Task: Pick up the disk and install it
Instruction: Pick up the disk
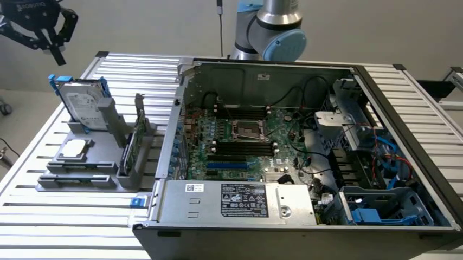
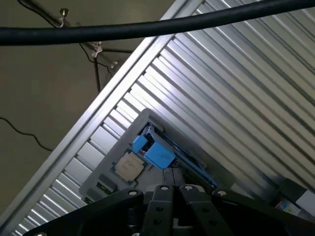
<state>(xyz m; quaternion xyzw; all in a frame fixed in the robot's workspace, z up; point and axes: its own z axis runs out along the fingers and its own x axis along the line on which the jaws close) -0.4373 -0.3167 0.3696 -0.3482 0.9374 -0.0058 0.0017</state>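
The disk (image 1: 83,105), a silver-grey drive with a white label and blue rails, stands tilted on edge in a grey holder (image 1: 79,176) on the slatted table, at the exterior view's left. My gripper (image 1: 56,54) hangs in the air above the disk and a little further back, clear of it. In the wrist view the black fingertips (image 2: 172,179) are pressed together with nothing between them. Beyond them I look down on the disk's blue rail end (image 2: 157,153).
An open computer case (image 1: 289,135) fills the table's middle and the exterior view's right, with blue-fitted drive bays (image 1: 383,208) in its near corner. The holder also carries a square silver chip (image 1: 76,149) and an upright green card (image 1: 137,135). A black cable (image 2: 147,30) crosses the wrist view.
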